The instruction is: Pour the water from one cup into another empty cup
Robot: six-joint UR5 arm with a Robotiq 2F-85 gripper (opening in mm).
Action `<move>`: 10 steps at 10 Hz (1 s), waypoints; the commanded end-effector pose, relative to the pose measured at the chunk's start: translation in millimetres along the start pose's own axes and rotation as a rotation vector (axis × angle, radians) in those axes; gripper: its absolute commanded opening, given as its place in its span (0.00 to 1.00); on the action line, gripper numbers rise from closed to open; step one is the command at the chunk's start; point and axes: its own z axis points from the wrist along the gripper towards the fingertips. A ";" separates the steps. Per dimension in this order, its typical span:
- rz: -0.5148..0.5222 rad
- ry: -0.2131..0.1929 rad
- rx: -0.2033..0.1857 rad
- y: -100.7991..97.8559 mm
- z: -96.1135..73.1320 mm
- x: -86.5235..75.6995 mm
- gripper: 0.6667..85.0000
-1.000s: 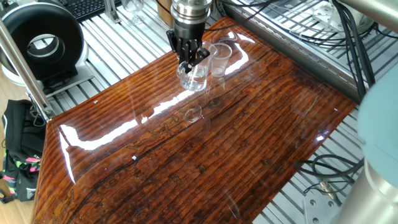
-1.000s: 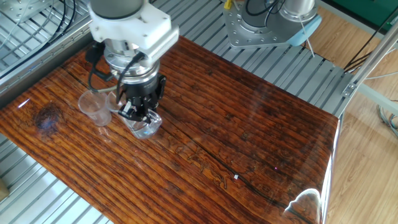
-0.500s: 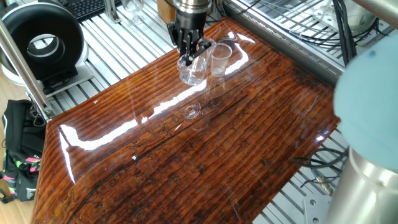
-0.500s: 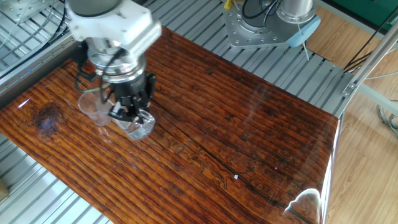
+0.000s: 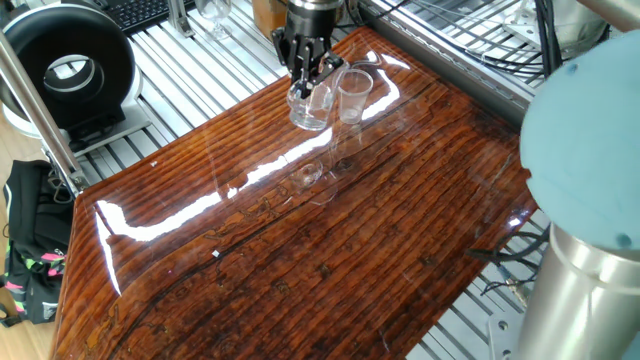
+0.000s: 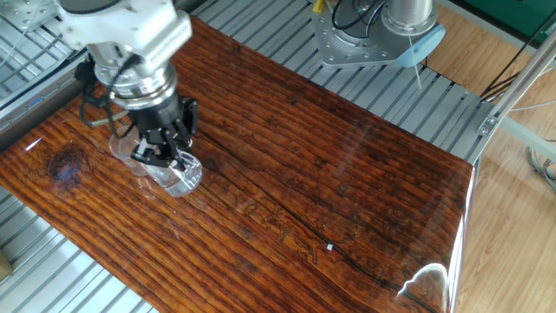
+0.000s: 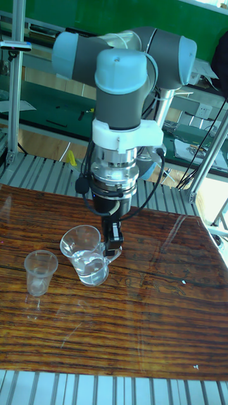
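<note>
In the tall fixed view my gripper (image 7: 113,243) is shut on the right side of the wide glass mug (image 7: 87,254). The mug hangs slightly tilted well above the glossy wooden table (image 7: 126,329), with water (image 7: 90,266) in its lower part. The small tapered cup (image 7: 40,272) stands upright and empty-looking to the mug's left, a short gap apart. In one fixed view the gripper (image 5: 305,70) holds the mug (image 5: 310,108) beside the small cup (image 5: 353,95). In the other fixed view the gripper (image 6: 165,149) and mug (image 6: 181,174) partly cover the small cup (image 6: 124,149).
A black round device (image 5: 65,70) and a black bag (image 5: 30,250) lie beyond the table's left side. Slatted metal framing (image 6: 287,43) surrounds the table, with the robot base (image 6: 373,35) behind it. My arm's large body (image 5: 590,200) fills the right of one fixed view.
The gripper has carried the mug slightly across towards the small cup. The small cup has stayed in place.
</note>
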 end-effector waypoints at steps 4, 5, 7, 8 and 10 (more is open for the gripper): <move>0.014 -0.092 0.036 3.5 -8.4 -4.1 0.01; 0.015 -0.118 0.041 3.6 -8.9 -7.5 0.01; 0.017 -0.161 0.040 5.2 -9.8 -14.6 0.01; 0.018 -0.177 0.042 5.8 -9.9 -15.4 0.01; 0.010 -0.201 0.046 9.0 -8.9 -11.8 0.01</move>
